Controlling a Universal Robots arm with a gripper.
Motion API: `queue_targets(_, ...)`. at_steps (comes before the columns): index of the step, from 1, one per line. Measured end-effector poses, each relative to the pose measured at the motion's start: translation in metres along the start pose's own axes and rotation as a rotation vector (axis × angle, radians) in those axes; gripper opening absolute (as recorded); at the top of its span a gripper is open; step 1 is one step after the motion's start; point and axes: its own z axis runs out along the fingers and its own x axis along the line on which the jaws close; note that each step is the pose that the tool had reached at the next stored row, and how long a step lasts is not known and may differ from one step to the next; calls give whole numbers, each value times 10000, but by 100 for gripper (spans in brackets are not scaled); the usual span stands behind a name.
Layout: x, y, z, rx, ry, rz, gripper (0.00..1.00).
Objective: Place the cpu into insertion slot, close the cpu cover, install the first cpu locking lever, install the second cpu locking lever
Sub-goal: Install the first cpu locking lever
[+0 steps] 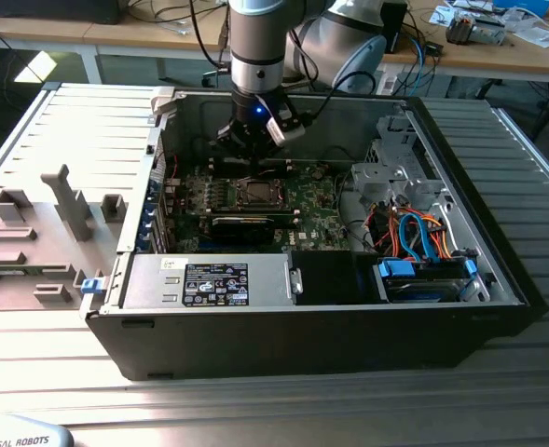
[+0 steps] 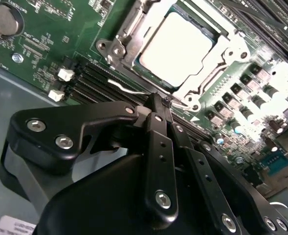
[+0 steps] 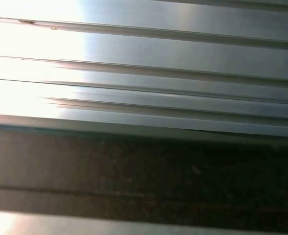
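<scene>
One black two-fingered gripper (image 2: 159, 105) hangs from your grey arm inside the open black computer case (image 1: 498, 289), near its rear wall. In the second wrist view its slim black fingers (image 2: 159, 147) lie pressed together, tips meeting at a thin silvery wire lever (image 2: 126, 88) that runs along the near edge of the socket; whether they actually pinch it you cannot tell.

Look just beyond the fingertips: the small square cpu with its pale silvery-grey metal top (image 2: 175, 46) already sits flat in the square insertion slot with a silvery rim (image 2: 115, 51). The thin silvery cpu cover (image 2: 222, 66), a frame plate with a square window, lies down around the chip.

Your socket sits on the green motherboard (image 1: 307, 200) in the middle of the case floor, with long black slots (image 2: 92, 81) along the edge nearest the gripper. Toward the exterior view's right corner of the case you have orange and blue cables (image 1: 414, 237) bundled above a blue-tabbed drive bay (image 1: 423, 275); a grey power supply box (image 1: 209, 279) fills the front edge.
</scene>
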Motion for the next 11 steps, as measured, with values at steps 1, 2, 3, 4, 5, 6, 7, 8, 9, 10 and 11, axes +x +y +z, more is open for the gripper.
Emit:
queue_targets(1, -10, -1, 4, 0, 1, 1, 11)
queue_targets(2, -22, -2, 10, -1, 0, 0, 11)
queue_targets(3, -31, -3, 12, 0, 1, 1, 11)
queue_targets(4, -45, -4, 16, -1, 0, 1, 11)
queue_targets(5, -59, -5, 19, -1, 1, 1, 11)
queue_targets(6, -77, -7, 23, 0, 2, 0, 11)
queue_targets(7, -84, -8, 25, 0, 2, 0, 11)
queue_targets(8, -90, -8, 27, 0, 3, 0, 11)
queue_targets(9, -104, -9, 30, 1, 3, 1, 11)
queue_targets(10, -114, -10, 35, 0, 3, 0, 11)
queue_targets(11, -119, -11, 38, 0, 3, 0, 11)
